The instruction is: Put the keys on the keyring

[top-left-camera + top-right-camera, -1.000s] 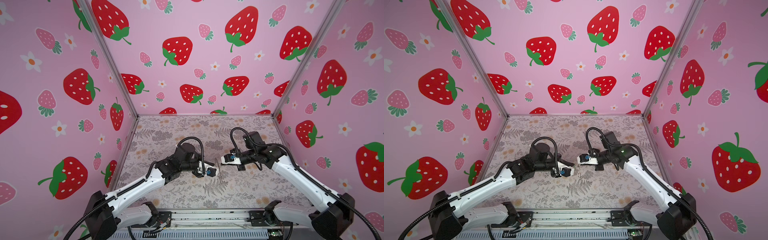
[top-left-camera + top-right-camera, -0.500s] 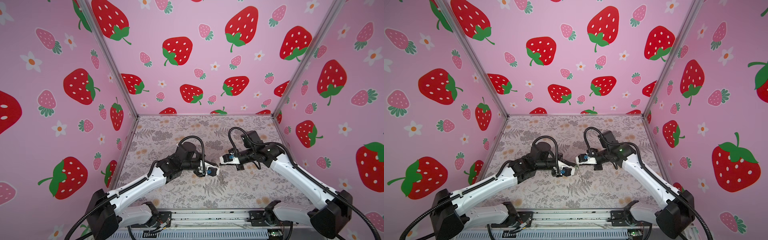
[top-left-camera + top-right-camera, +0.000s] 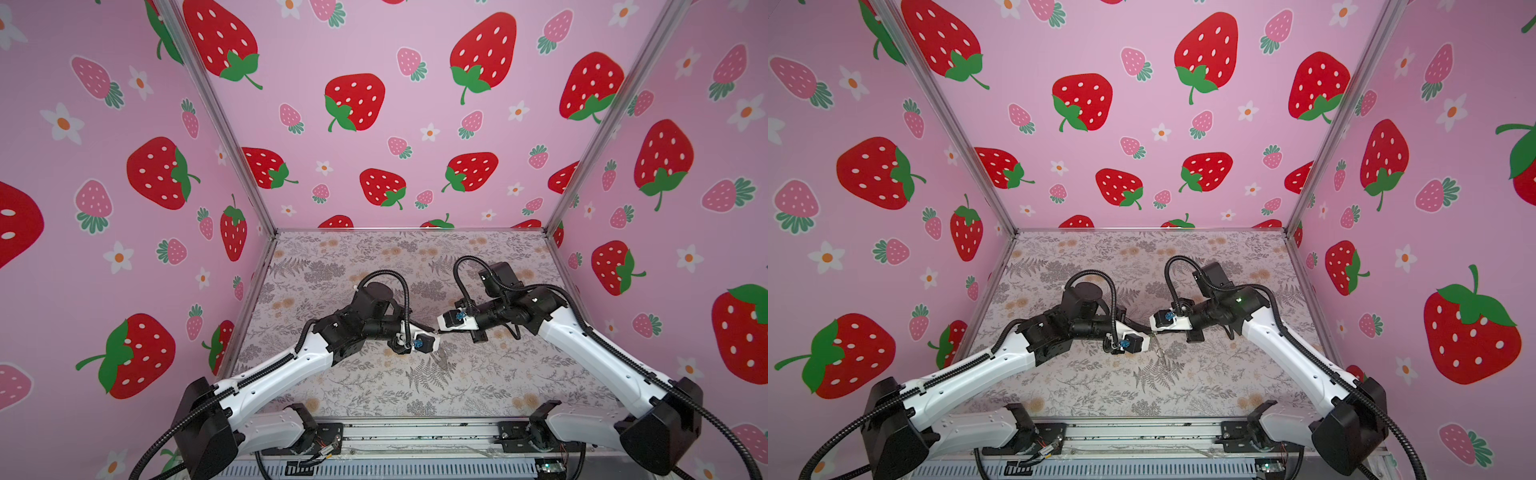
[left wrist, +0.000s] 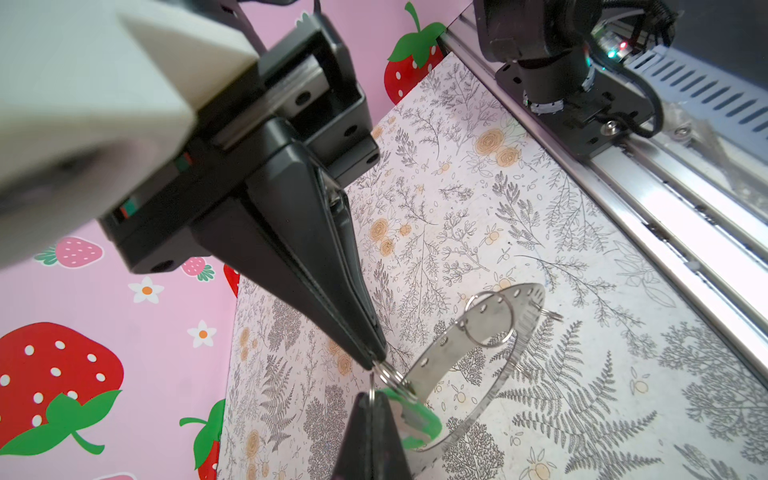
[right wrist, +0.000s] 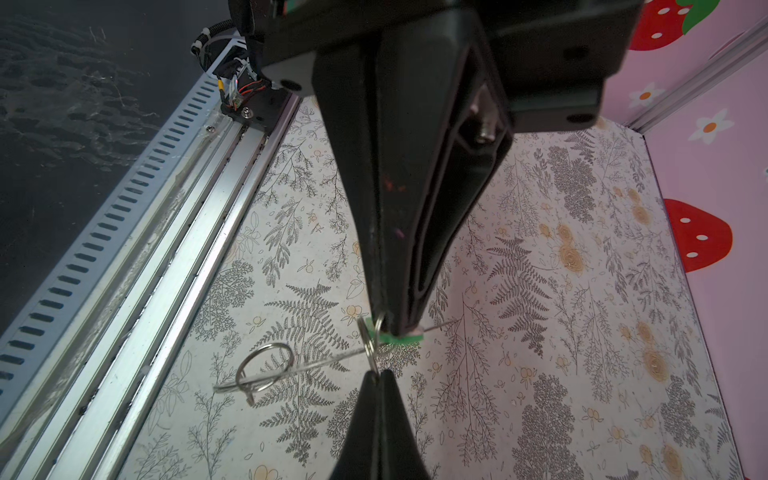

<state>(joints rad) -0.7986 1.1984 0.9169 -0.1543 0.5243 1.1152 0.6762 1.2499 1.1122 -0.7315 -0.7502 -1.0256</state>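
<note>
Above table [image 4: 519, 199], keys [image 4: 428, 424] against keyring [image 4: 436, 353]

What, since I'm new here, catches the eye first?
Pink strawberry-print walls surround the floral-patterned table. Above mid-table the two grippers meet tip to tip: the left gripper pinches a small wire loop on the large flat grey metal keyring, the right gripper clamps a thin metal ring near the bright-green plastic key tag.

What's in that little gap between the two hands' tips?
A small wire loop, pinched by the left hand, beside a thin metal ring in the right hand. Both wrist views show it.
</note>
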